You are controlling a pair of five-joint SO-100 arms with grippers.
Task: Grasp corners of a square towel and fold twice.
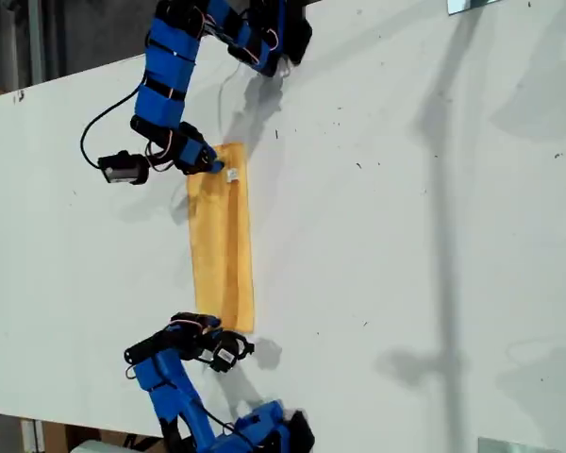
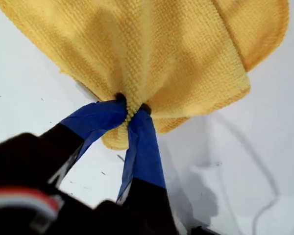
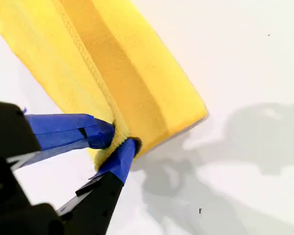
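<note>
The yellow-orange towel [image 1: 222,245] lies on the white table as a long narrow folded strip, running from the top to the bottom of the exterior view. Its small white tag [image 1: 232,175] shows at the upper end. My first gripper [image 1: 212,168] is shut on that upper corner, and the first wrist view shows the cloth [image 2: 161,54] bunched between the blue-taped fingers of my first gripper [image 2: 132,108]. My second gripper [image 1: 217,330] is shut on the lower end. In the second wrist view my second gripper [image 3: 121,138] pinches a corner of the layered towel [image 3: 112,63].
The white table [image 1: 406,236] stretches wide toward the exterior view's right, with arm shadows on it. Both arm bases sit near the exterior view's top and bottom edges. A black camera module [image 1: 123,168] with a looping cable hangs off the upper arm. The table's edges show at the exterior view's top and bottom.
</note>
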